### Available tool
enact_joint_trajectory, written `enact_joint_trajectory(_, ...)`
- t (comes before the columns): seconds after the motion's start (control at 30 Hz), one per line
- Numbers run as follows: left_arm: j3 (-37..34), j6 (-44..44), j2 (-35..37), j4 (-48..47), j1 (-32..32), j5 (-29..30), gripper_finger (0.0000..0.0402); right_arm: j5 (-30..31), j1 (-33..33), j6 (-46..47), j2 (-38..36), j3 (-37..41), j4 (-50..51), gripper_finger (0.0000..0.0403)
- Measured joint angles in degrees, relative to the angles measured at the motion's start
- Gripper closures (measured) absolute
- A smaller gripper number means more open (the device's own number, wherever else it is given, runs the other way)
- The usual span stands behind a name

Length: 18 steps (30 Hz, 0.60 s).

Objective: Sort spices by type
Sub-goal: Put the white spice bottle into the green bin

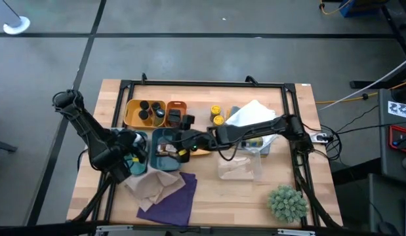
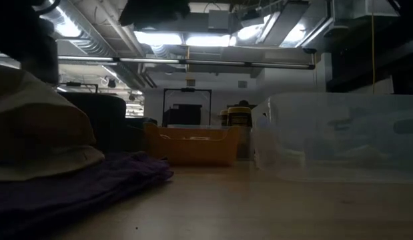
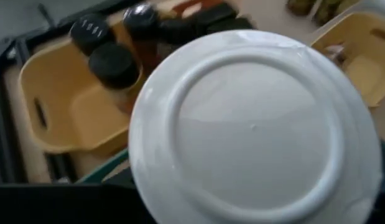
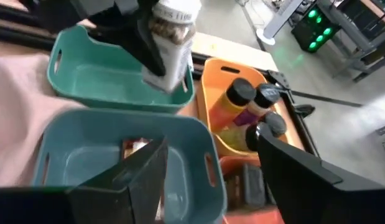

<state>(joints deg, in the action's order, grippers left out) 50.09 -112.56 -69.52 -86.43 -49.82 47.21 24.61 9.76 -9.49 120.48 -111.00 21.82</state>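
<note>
My left gripper (image 1: 132, 148) is shut on a white-capped spice jar (image 4: 170, 40) with brown contents. It holds the jar above the green-teal tray (image 4: 105, 78). In the left wrist view the jar's white round end (image 3: 254, 130) fills the picture and hides the fingers. My right gripper (image 4: 211, 149) is open over the blue-teal tray (image 4: 86, 158), which holds a small packet (image 4: 135, 149); its fingers touch nothing. Black-capped jars (image 1: 149, 111) stand in the yellow tray (image 1: 132, 118). Two yellow-capped jars (image 1: 217, 115) stand on the table. My left gripper pinches the white-capped jar by its side wall (image 4: 156, 50), a dark finger (image 4: 142, 34) lying against it. The jar is lifted clear and tilted above the green-teal tray. The other finger is hidden behind the jar.
An orange tray (image 1: 176, 113) sits beside the yellow one. A clear plastic container (image 1: 241, 167) and a white cloth (image 1: 254, 115) lie under the right arm. Beige cloth (image 1: 150, 183) and purple cloth (image 1: 168, 200) lie at the near edge, with a spiky green plant (image 1: 286, 202) at the near right.
</note>
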Motion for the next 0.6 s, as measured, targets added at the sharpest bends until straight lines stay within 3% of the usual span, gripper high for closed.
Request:
enact_joint_trajectory(0.43, 0.0, -4.4, -6.0, 0.0, 0.0, -7.6, 0.0206, 0.3, 0.0, -1.2, -2.2, 0.0, 6.9, 0.0153)
enact_joint_trajectory(0.6, 0.0, -6.9, -9.6, 0.2, -0.4, -8.3, 0.0206, -2.2, 0.0, 0.3, -2.2, 0.0, 9.3, 0.0153)
